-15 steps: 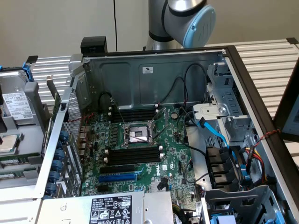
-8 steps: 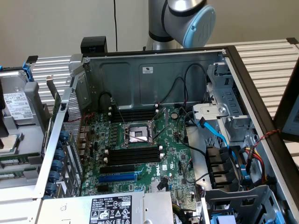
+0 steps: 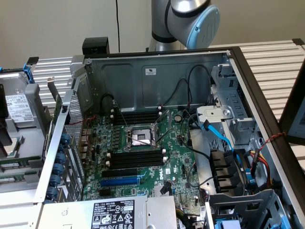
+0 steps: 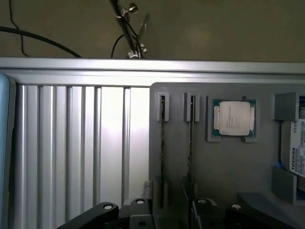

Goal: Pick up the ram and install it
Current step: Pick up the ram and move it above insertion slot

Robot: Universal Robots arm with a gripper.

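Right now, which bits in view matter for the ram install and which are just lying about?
For the job: ram, edge-on in the grey tray; black memory slots on the motherboard.
Lying about: processor chip in the tray; hard drive; blue expansion slot; blue cables.

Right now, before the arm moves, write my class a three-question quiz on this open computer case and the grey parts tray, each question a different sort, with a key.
1. True or false: the square silver processor chip sits in the grey plastic parts tray beside the thin ram sticks.
2. Multiple choice: the long expansion slot on the green motherboard is A) red, B) blue, C) white.
3. Short answer: how many ram sticks stand on edge in the tray?
Key: 1 true; 2 B; 3 two.
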